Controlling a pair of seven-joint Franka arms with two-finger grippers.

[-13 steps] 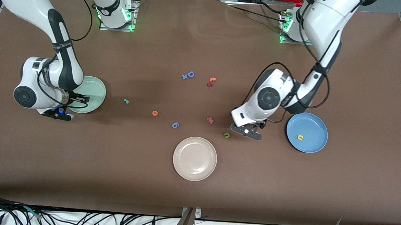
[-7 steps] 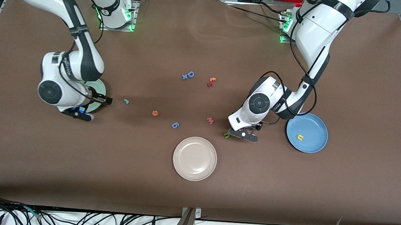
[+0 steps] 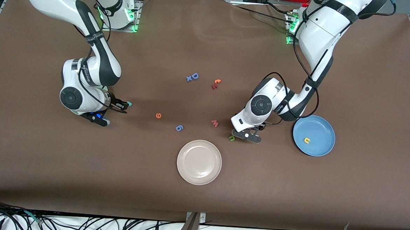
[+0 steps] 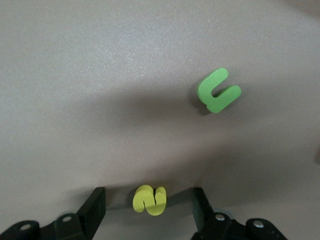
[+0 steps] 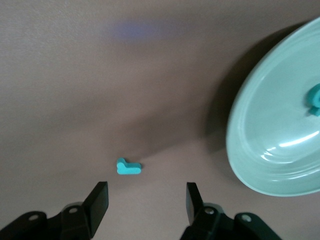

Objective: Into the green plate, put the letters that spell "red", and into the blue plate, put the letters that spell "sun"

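Observation:
My right gripper (image 5: 146, 187) is open and low over the table, its fingers just short of the teal "r" (image 5: 128, 167), also (image 3: 129, 104). The green plate (image 5: 272, 135) lies beside it with a teal letter (image 5: 315, 100) well inside it; in the front view my right arm hides the plate. My left gripper (image 4: 148, 194) is open, astride the yellow "s" (image 4: 149, 201) with a gap on each side. The dark green "n" (image 4: 218, 90), also (image 3: 232, 138), lies close by. The blue plate (image 3: 321, 130) holds the yellow "u" (image 3: 307, 140). The orange "e" (image 3: 158, 115) lies mid-table.
An off-white plate (image 3: 198, 176) sits nearer the front camera. A blue "6" (image 3: 179, 128) and a pinkish "w" (image 3: 214, 123) lie between the arms. A blue "D" (image 3: 194, 76) and red-orange pieces (image 3: 216, 83) lie farther back.
My right arm has swung off the green plate toward the teal "r". My left gripper has shifted a little toward the green "n".

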